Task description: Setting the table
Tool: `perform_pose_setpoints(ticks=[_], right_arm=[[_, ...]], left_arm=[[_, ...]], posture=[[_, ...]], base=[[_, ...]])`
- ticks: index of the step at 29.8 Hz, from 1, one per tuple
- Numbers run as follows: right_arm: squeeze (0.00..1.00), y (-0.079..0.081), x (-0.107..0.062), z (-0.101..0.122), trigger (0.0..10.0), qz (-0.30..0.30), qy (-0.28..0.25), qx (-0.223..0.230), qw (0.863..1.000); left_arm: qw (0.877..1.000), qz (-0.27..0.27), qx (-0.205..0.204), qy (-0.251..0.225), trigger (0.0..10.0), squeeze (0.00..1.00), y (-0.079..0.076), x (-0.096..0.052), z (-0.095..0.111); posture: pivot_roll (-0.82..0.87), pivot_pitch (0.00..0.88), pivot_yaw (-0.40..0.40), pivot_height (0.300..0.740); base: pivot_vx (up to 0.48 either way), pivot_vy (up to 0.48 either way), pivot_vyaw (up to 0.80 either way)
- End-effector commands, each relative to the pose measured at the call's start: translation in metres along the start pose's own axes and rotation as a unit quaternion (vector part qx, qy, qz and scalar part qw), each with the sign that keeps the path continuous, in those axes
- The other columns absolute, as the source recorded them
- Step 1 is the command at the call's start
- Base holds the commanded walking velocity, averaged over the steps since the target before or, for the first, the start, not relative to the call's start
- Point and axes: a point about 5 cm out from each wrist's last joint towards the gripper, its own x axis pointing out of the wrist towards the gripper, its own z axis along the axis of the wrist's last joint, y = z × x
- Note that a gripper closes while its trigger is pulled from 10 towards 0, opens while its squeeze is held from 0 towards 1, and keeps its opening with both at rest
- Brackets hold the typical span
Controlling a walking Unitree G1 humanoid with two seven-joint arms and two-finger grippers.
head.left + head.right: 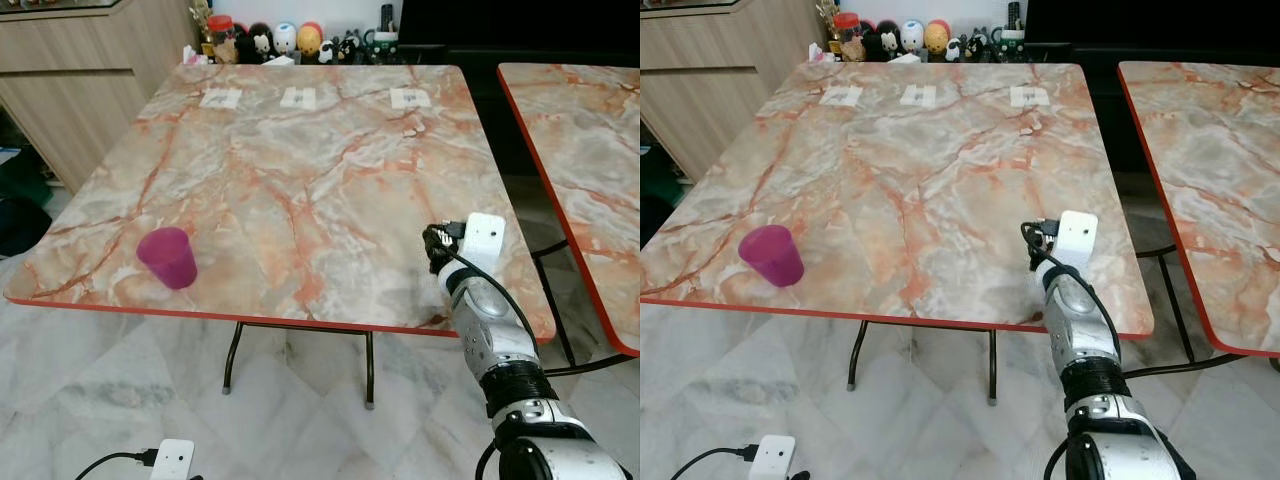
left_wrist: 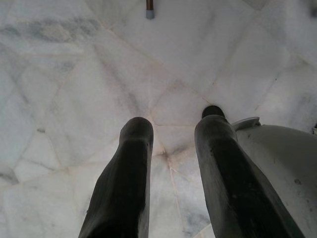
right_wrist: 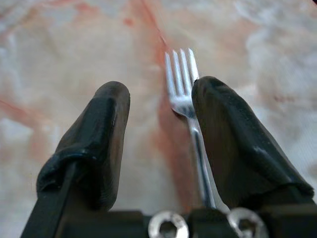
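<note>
Silver metal fork [image 3: 185,94]: tines forward, flat over marble tabletop. Magenta plastic cup [image 1: 168,257]: upright, near front-left edge.

Bright even daylight, soft shadows (close wrist view blurred)

This is a room in a home, a dining area. A marble-patterned table [image 1: 300,190] with a red edge and thin metal legs stands on a pale marble-tile floor [image 1: 100,390], and a second table [image 1: 585,160] of the same kind stands just beside it. A light wooden cabinet [image 1: 70,70] lines one side. Small toy figurines [image 1: 285,40] and a red-lidded jar [image 1: 221,30] crowd the far end.
</note>
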Motion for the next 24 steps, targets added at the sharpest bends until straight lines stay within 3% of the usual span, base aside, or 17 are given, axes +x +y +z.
perform_pose_setpoints(ticks=[1, 24], right_arm=[[0.0, -0.001, 0.002, 0.005, 10.0, -0.006, 0.003, 0.002, 1.0], [0.0, -0.003, 0.005, -0.002, 10.0, -0.006, 0.04, 0.016, 0.999]], left_arm=[[1.0, 0.002, 0.0, 0.018, 10.0, 0.0, 0.002, -0.003, -0.01], [1.0, 0.004, 0.001, 0.02, 10.0, 0.0, 0.003, -0.003, -0.012]], posture=[[-0.03, 0.116, 0.037, 0.74], [-0.02, 0.118, 0.036, 0.74]], base=[[0.0, 0.0, 0.0], [0.0, 0.0, 0.0]])
